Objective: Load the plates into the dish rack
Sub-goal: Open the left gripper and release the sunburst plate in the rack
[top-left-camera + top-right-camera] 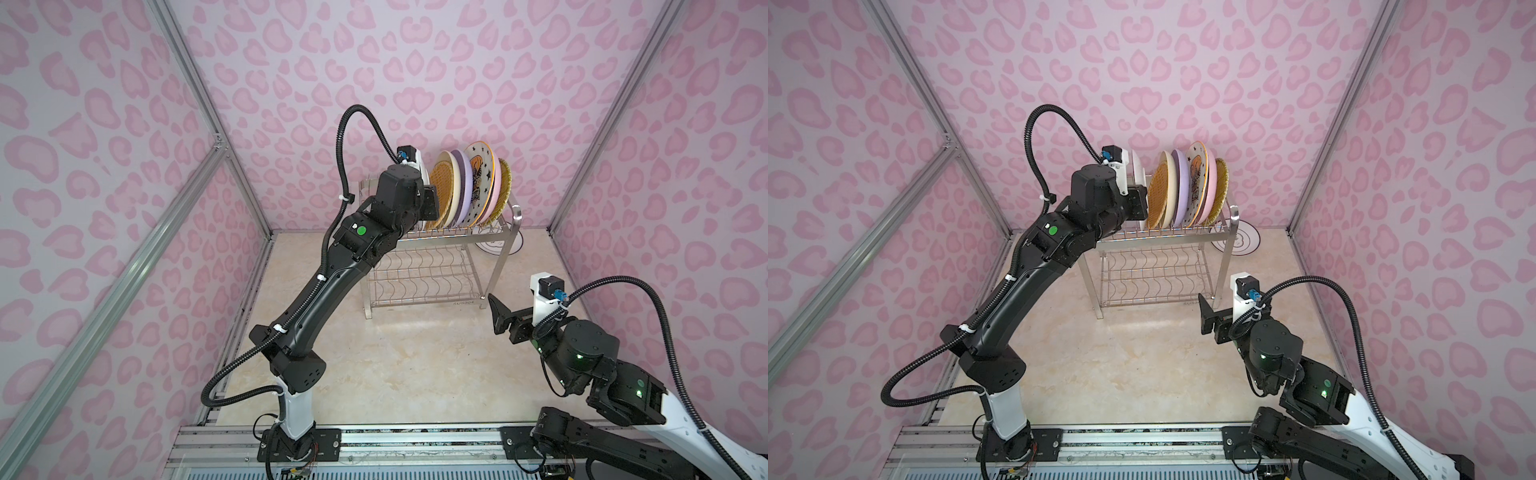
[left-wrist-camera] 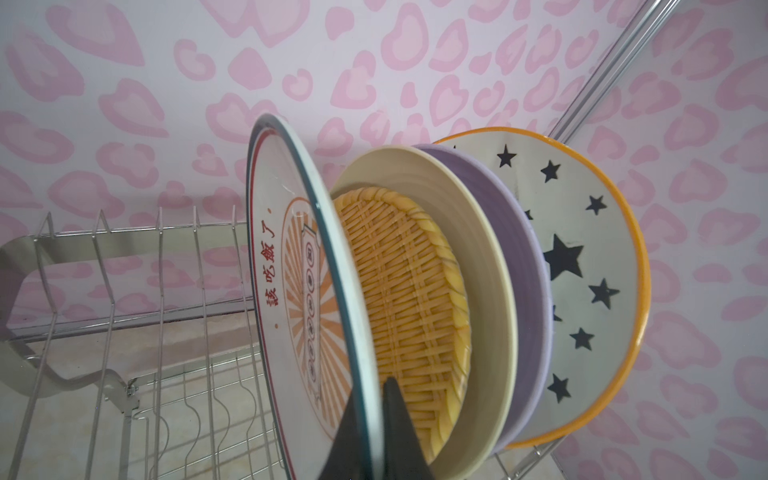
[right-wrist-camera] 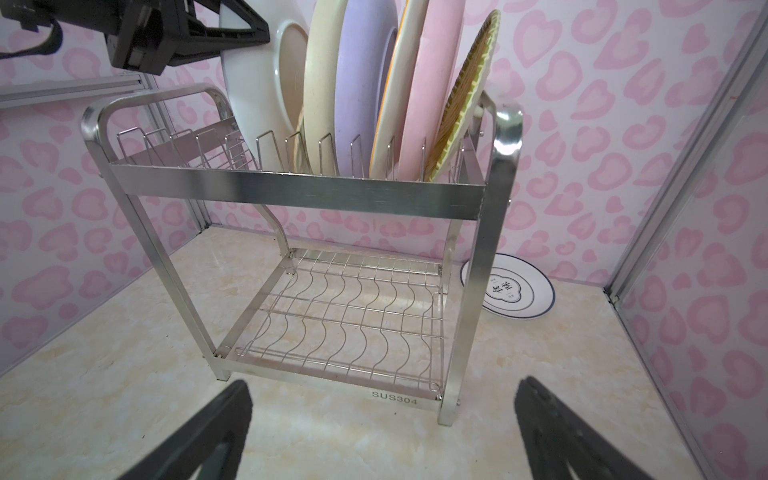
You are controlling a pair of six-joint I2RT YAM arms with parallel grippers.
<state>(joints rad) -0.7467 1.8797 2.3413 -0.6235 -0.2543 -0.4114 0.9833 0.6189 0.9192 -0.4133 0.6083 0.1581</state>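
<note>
Printed plate (image 2: 291,249) upright at dish rack (image 3: 291,195), clamped in raised left pincer (image 2: 374,399); right pincer (image 3: 384,384) raised too, agape

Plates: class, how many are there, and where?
8. Six stand in the rack's top tier: wicker, cream, lilac, star, pink, end wicker. Left fingers grip a printed one; a dark-rimmed one lies on the table behind.

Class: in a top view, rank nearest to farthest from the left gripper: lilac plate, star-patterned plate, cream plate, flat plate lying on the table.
1. Cream plate, in the rack, right of the left gripper.
2. Lilac plate, right of the cream.
3. Star-patterned plate, right of the lilac.
4. Flat plate on the table, behind the rack's right end.
</note>
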